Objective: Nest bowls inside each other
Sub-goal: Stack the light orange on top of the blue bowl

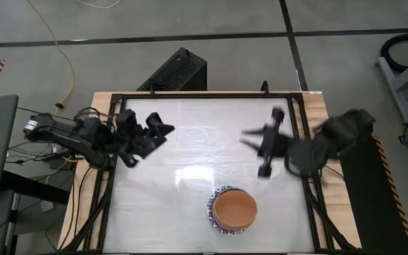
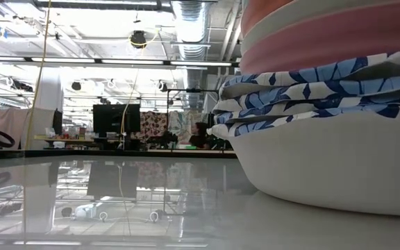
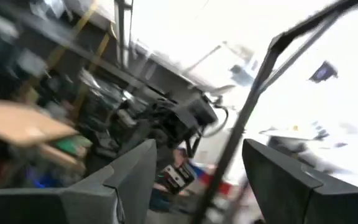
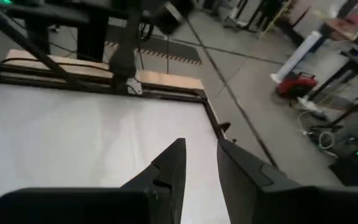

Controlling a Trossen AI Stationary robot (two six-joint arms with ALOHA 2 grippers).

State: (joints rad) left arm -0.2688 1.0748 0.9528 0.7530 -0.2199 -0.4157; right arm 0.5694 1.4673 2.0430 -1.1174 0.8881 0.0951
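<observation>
the bowl stack (image 1: 232, 210) sits near the table's (image 1: 176, 205) front edge, orange bowl (image 1: 235, 207) uppermost; apparently nothing remains loose. left gripper (image 1: 154, 134) empty, spread; right gripper (image 1: 255, 140) empty, fingers narrowly parted.

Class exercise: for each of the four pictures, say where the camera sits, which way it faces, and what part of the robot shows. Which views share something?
High: above the table, facing straight down; both arms, left gripper, right gripper, bowl stack.
Low: at tabletop height, facing level into the room; no robot, the stack up close.
Left wrist: on the left arm, facing the room; own open fingers.
Right wrist: facing table and floor; own fingers.
Shared: high and low both show the stack.
</observation>
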